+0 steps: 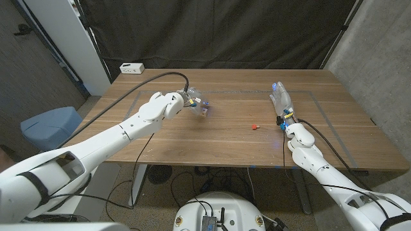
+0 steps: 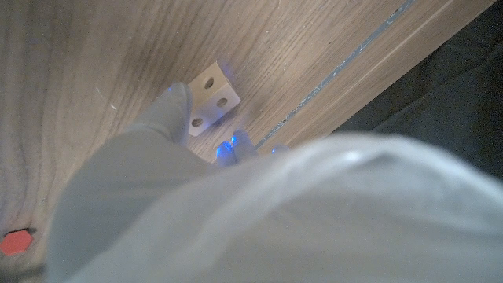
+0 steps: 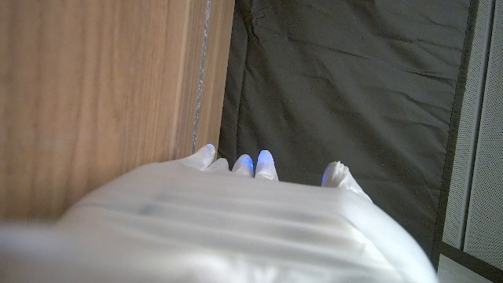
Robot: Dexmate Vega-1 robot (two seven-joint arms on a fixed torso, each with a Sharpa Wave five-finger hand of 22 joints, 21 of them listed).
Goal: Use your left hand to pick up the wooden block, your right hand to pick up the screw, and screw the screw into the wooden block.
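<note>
The wooden block point(image 1: 204, 110) is small and pale, with round holes in its face point(image 2: 211, 100), and sits left of the table's middle. My left hand point(image 1: 191, 100) reaches over it. One finger point(image 2: 174, 106) touches its side and a blue-lit fingertip point(image 2: 228, 148) sits close by its other side; whether it is gripped is unclear. The red screw point(image 1: 255, 126) lies on the table between the hands, also seen as the screw point(image 2: 16, 241) beside my left arm. My right hand point(image 1: 280, 101) stands right of the screw, fingers point(image 3: 255, 163) stretched out, holding nothing.
A white box point(image 1: 131, 68) stands at the table's back left corner. A thin taped line point(image 1: 257, 91) marks a rectangle on the wooden table point(image 1: 225, 144). A black curtain hangs behind, and a blue chair point(image 1: 48, 125) is off the left side.
</note>
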